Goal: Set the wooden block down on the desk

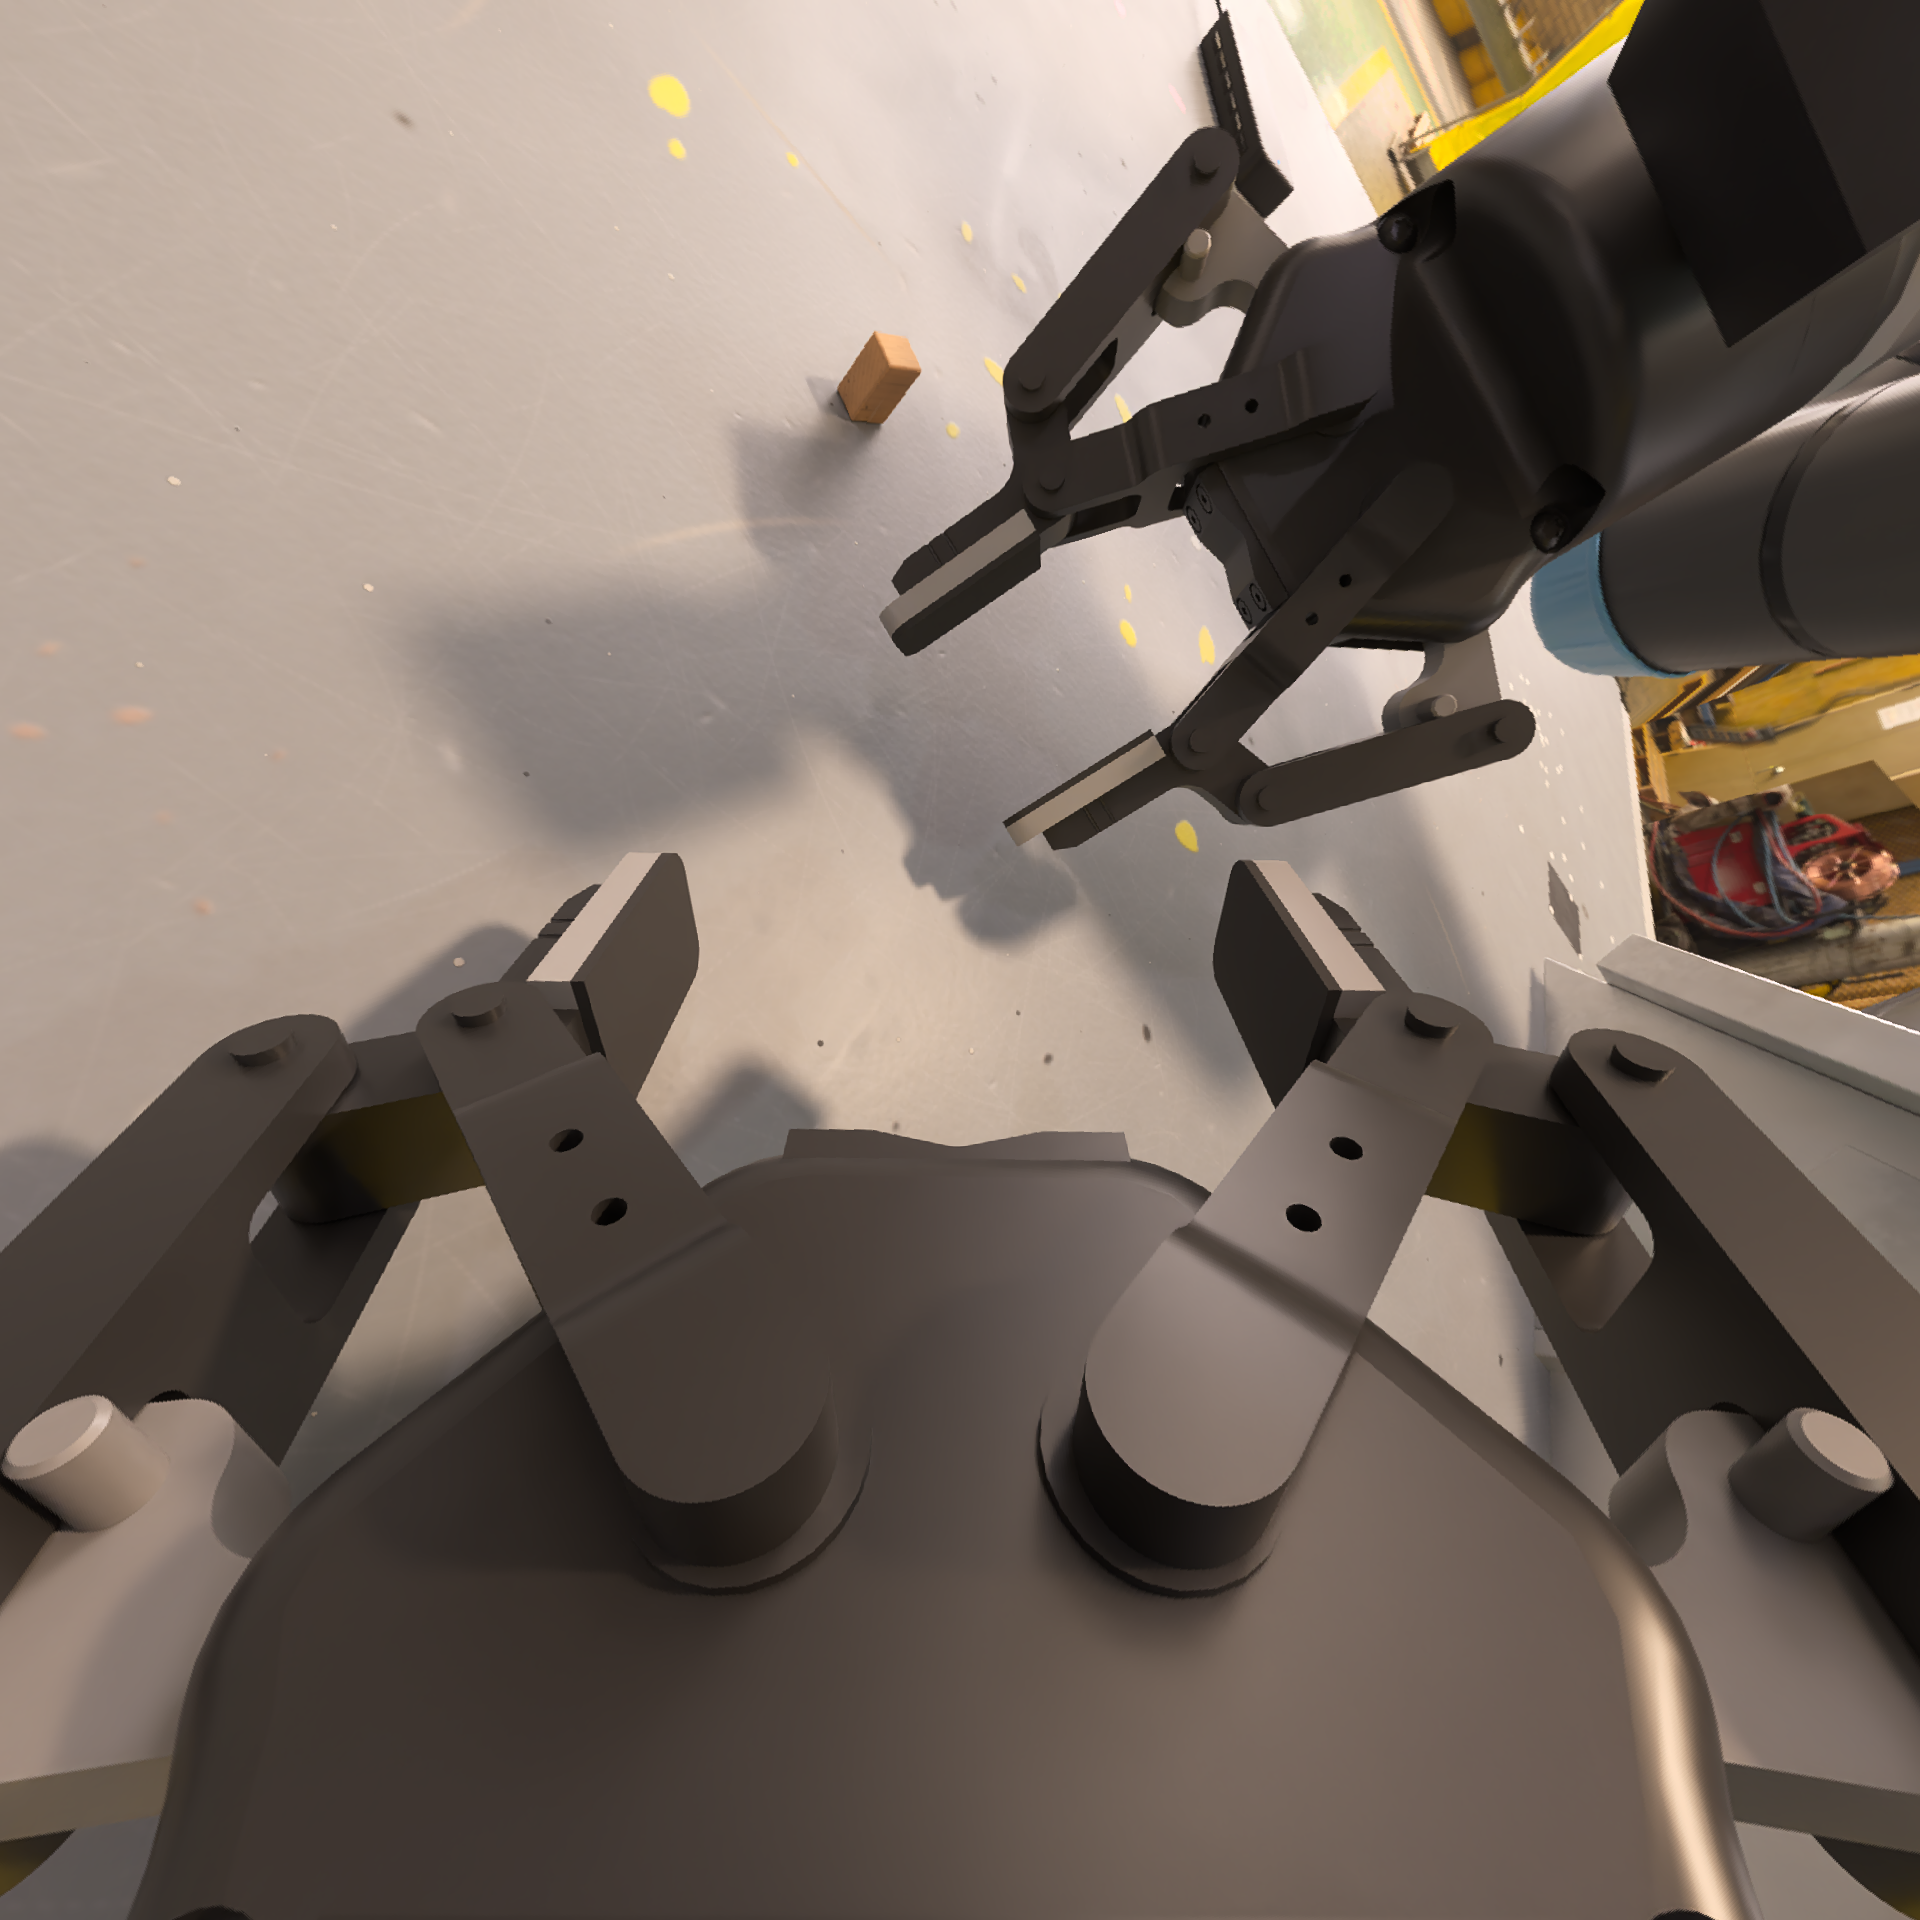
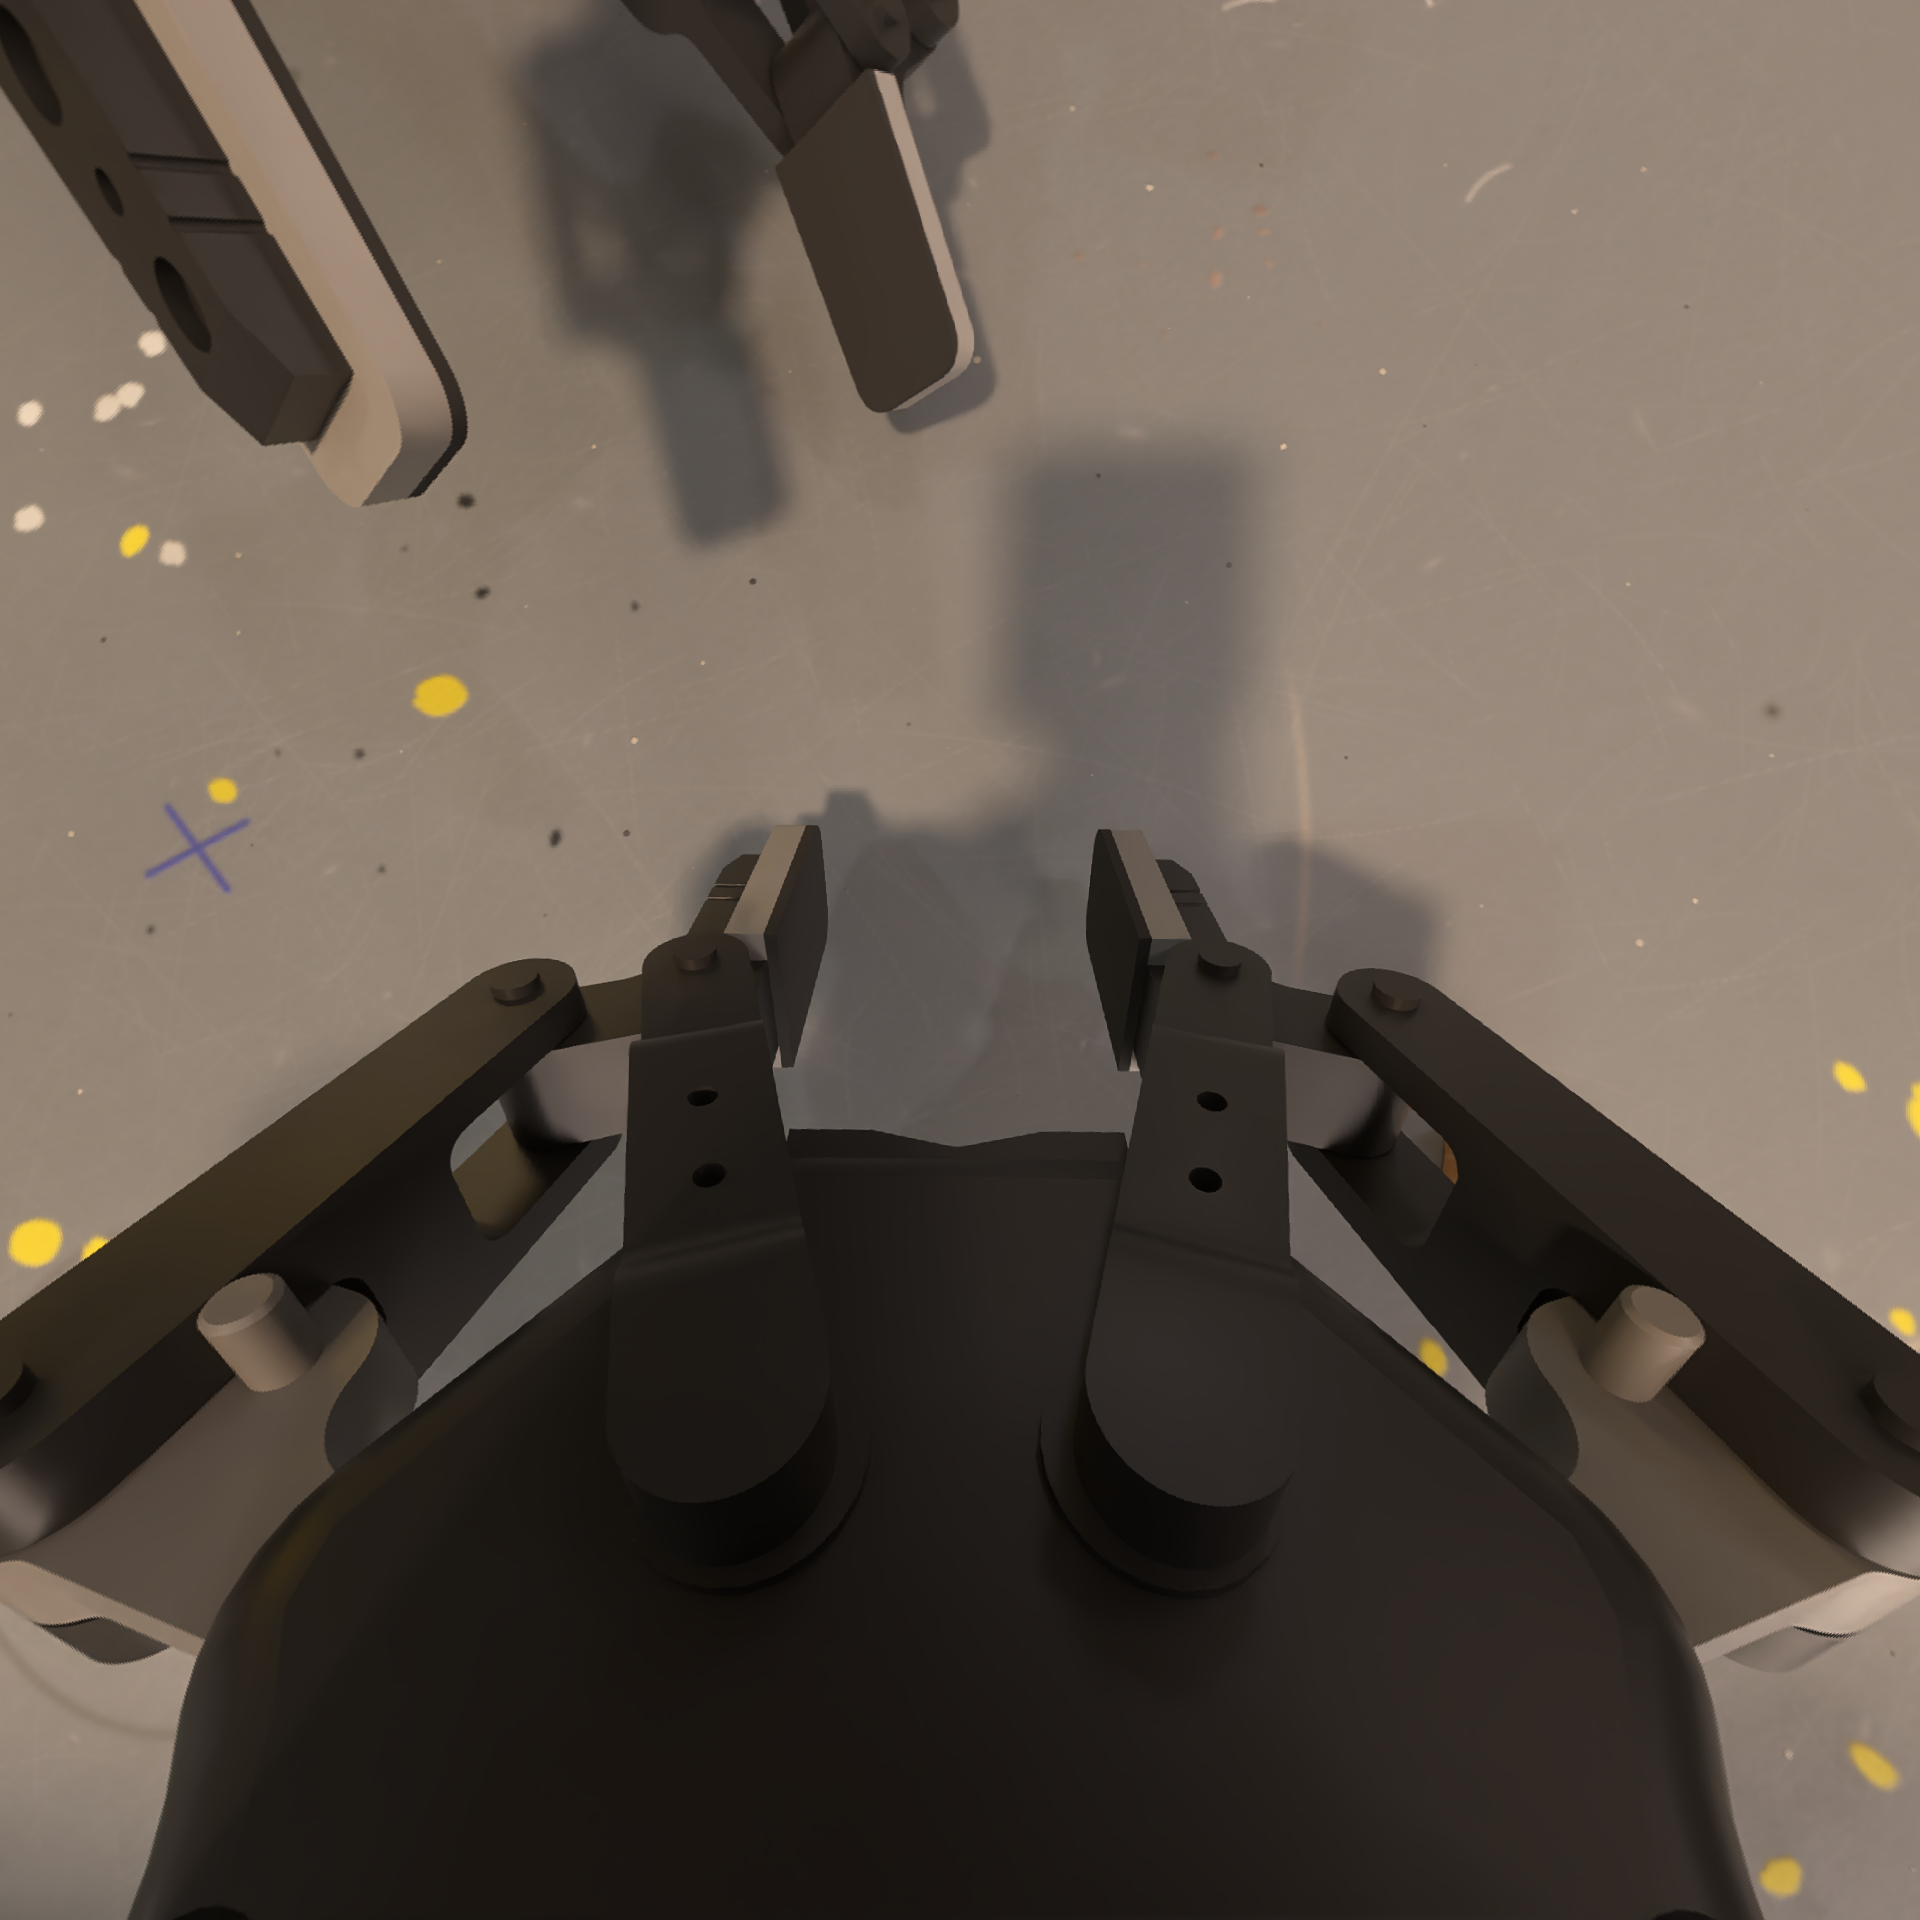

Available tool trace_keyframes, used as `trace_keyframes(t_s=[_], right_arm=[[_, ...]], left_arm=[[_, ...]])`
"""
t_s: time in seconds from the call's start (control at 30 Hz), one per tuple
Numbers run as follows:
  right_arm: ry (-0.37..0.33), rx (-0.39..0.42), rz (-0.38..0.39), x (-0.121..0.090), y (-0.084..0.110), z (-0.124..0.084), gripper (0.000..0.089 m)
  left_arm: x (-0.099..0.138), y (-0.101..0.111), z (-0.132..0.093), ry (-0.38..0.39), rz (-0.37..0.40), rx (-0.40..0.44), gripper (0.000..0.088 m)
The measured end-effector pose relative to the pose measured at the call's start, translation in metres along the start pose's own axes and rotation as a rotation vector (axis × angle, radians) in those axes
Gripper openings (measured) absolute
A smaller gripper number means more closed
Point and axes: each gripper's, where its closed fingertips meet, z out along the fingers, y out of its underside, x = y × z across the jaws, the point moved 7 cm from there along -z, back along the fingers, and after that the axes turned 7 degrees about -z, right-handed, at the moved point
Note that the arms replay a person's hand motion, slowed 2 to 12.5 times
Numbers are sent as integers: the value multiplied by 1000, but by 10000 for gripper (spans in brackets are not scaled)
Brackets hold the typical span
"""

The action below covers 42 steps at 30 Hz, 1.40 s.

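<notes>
A small wooden block (image 1: pixel 878 377) lies on the grey, paint-flecked desk (image 1: pixel 416 416) in the left wrist view, far ahead and apart from both grippers. My left gripper (image 1: pixel 956 914) is open and empty above the desk. My right gripper (image 1: pixel 961 727) reaches in from the right in that view, open and empty, its fingertips close to the left gripper's. In the right wrist view my right gripper (image 2: pixel 956 894) is open with nothing between its pads, and the left gripper's two fingers (image 2: pixel 894 260) hang in from the top. Only a sliver of the block shows in that view, through a gap in my right gripper's right-hand finger linkage.
The desk's right edge (image 1: pixel 1621 748) runs close to the right arm, with workshop clutter beyond it. A pale raised ledge (image 1: pixel 1745 1018) sits at the right. A black strip (image 1: pixel 1226 73) lies at the far edge. A blue cross mark (image 2: pixel 197 847) is drawn on the desk.
</notes>
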Motion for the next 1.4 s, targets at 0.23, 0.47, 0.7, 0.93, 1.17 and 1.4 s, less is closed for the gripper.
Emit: trace_keyframes(t_s=[0.23,0.47,0.7,0.93,1.17,1.4], right_arm=[[5,-6,118,1,0,-1,490],[-37,72,358,0,-3,-1,563],[-100,235,709,3,-2,-6,650],[-158,406,924,16,2,-14,741],[-207,456,1012,30,9,-18,742],[-260,443,1032,36,9,-16,742]], left_arm=[[-2,-3,0,-1,-8,19,854],[-6,-6,1,-10,-8,36,854],[-6,-9,1,1,-12,34,854],[-6,-9,2,10,1,22,854],[-5,-10,4,33,4,14,854],[-7,-15,8,35,19,2,854]])
